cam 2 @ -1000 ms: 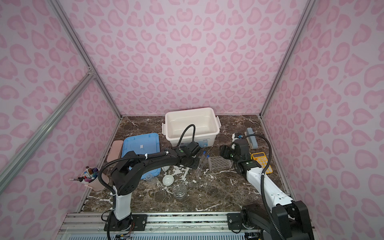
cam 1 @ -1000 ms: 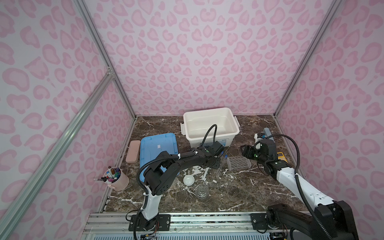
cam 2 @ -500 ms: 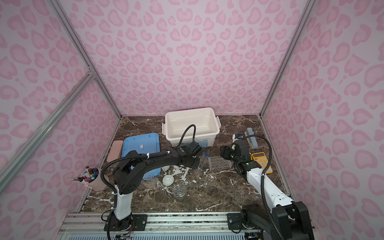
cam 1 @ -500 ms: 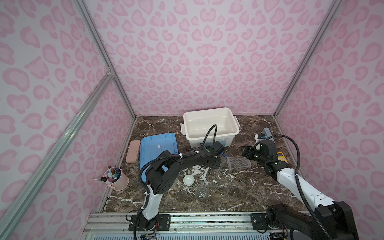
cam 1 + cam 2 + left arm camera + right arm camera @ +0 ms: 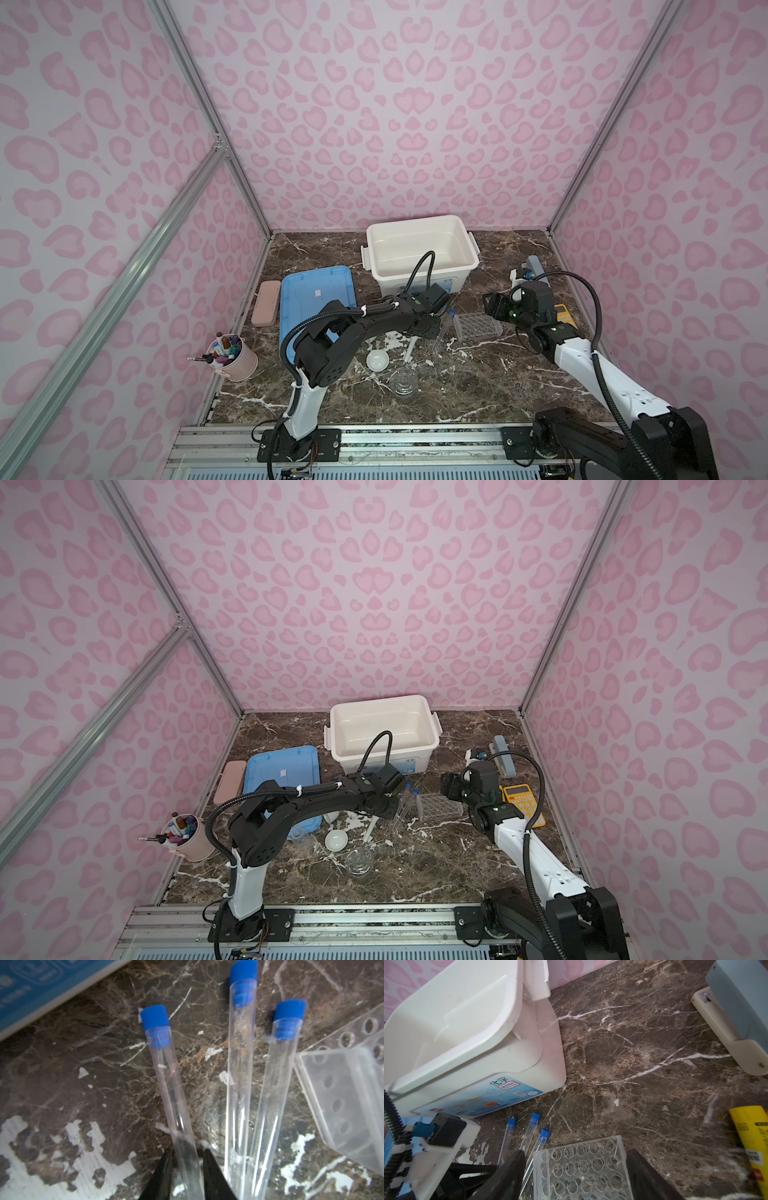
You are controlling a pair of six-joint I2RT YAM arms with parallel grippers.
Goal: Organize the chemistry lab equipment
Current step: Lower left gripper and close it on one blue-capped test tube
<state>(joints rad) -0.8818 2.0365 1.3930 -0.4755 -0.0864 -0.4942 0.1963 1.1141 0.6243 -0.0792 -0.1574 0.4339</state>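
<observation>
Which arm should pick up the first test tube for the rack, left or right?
Left. The left pincer straddles one test tube lying flat, with a fingertip on either side. The right pincer stands open in the air near the clear rack, so it looks better placed to steady that.

Clear, glossy test tubes [image 5: 239,1084], glass or plastic, can't tell, with matt blue caps [image 5: 154,1016]. The rack [image 5: 581,1167] is transparent plastic, a bit cloudy. Tabletop [image 5: 643,1064]: dark marble look, smooth, with rough white patches. Storage bin [image 5: 467,1022], smooth white plastic, slight sheen. Glossy white dish [image 5: 377,360], clear shiny beaker [image 5: 403,382].
</observation>
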